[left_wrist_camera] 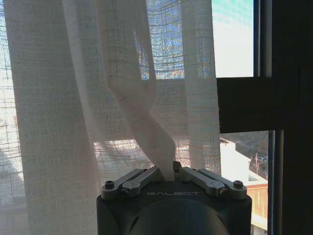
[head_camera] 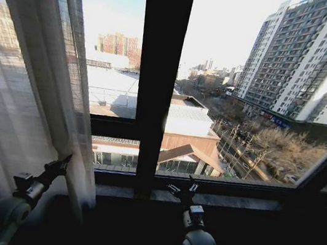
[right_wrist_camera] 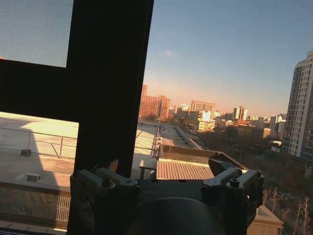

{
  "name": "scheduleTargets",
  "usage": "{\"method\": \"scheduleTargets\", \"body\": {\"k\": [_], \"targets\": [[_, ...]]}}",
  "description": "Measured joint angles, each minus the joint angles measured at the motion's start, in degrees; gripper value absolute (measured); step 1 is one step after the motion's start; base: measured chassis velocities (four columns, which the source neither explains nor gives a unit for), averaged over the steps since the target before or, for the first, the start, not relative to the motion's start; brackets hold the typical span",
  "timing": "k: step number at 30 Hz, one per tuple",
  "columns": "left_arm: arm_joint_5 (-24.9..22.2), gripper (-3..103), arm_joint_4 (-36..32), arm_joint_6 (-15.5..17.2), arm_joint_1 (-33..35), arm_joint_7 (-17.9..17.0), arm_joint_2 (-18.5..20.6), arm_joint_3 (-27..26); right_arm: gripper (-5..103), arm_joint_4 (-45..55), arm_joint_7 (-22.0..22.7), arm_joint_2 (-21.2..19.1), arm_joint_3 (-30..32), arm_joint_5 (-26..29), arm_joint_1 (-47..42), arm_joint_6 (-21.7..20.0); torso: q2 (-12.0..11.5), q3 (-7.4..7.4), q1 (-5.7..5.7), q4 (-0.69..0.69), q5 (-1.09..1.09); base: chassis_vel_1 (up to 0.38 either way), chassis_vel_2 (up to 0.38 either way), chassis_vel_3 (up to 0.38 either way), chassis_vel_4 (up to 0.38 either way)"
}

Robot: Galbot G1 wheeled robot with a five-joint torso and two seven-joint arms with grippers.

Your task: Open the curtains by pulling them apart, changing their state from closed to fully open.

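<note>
One sheer white panel of the curtains [head_camera: 19, 93] hangs bunched at the window's left side, its pleats reaching down past the sill. My left gripper [head_camera: 60, 167] is at the panel's lower inner edge. In the left wrist view, the left gripper [left_wrist_camera: 166, 169] is shut on a twisted fold of the curtain [left_wrist_camera: 58, 98], which rises from between the fingers. My right gripper [head_camera: 181, 190] hovers low in front of the sill, just right of the dark centre bar. The right gripper [right_wrist_camera: 166, 172] stands open with nothing in it, facing bare glass.
A thick dark window frame bar [head_camera: 158, 66] runs vertically through the middle, with a cross bar [head_camera: 113, 127] to its left. The dark sill [head_camera: 232, 202] lies right behind the right gripper. City buildings show through the glass.
</note>
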Motion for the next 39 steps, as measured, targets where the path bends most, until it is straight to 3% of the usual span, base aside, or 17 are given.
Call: {"method": "scheduleTargets", "body": {"k": [19, 39], "targets": [[1.0, 0, -3.9, 0.1, 3.1, -1.3, -1.7, -1.4, 100, 1.8, 0.0, -0.9, -0.4, -0.5, -0.5, -0.5, 0.0, 0.00, 0.00, -0.01, 0.01, 0.040, 0.035, -0.036, -0.040], [2.0, 0, -7.0, -0.4, 6.8, -1.5, -3.0, -3.5, 100, 3.7, -0.2, -1.5, -1.2, -0.8, -2.0, -0.4, 0.0, 0.00, 0.00, -0.01, 0.00, 0.292, 0.290, -0.293, -0.293]]}}
